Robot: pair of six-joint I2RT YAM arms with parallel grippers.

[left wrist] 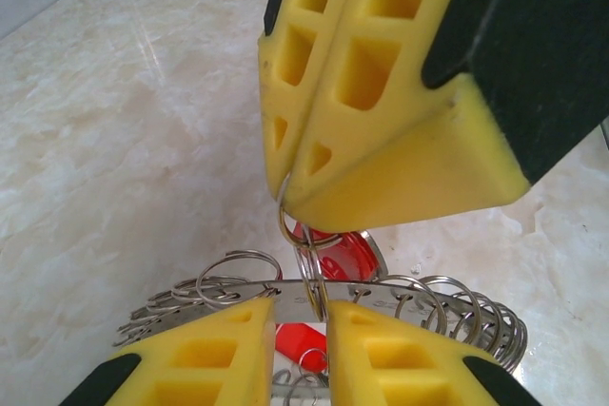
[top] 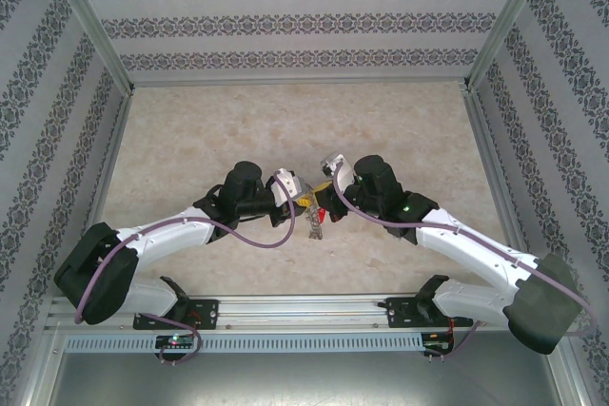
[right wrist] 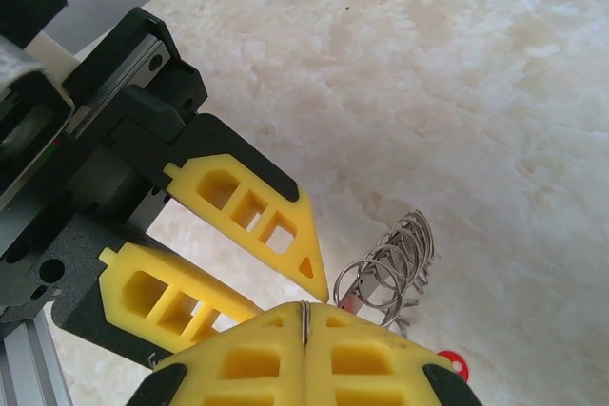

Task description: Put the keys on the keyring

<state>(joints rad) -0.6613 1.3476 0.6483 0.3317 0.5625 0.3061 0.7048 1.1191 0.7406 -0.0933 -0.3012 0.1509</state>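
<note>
Quick read from us: the right gripper [left wrist: 293,199] is clamped on one small loop [left wrist: 306,259] of the keyring [left wrist: 390,290], which sits between the two arms. In the left wrist view the left gripper [left wrist: 302,316] is directly below that loop with its fingers a bit apart. The ring's flat band runs crosswise over the gap, and we can't tell if the tips touch it. A red key [left wrist: 343,246] sits just behind the loop. We reckon the left is nearer that key, so the move runs straight up toward the pinched loop.
</note>
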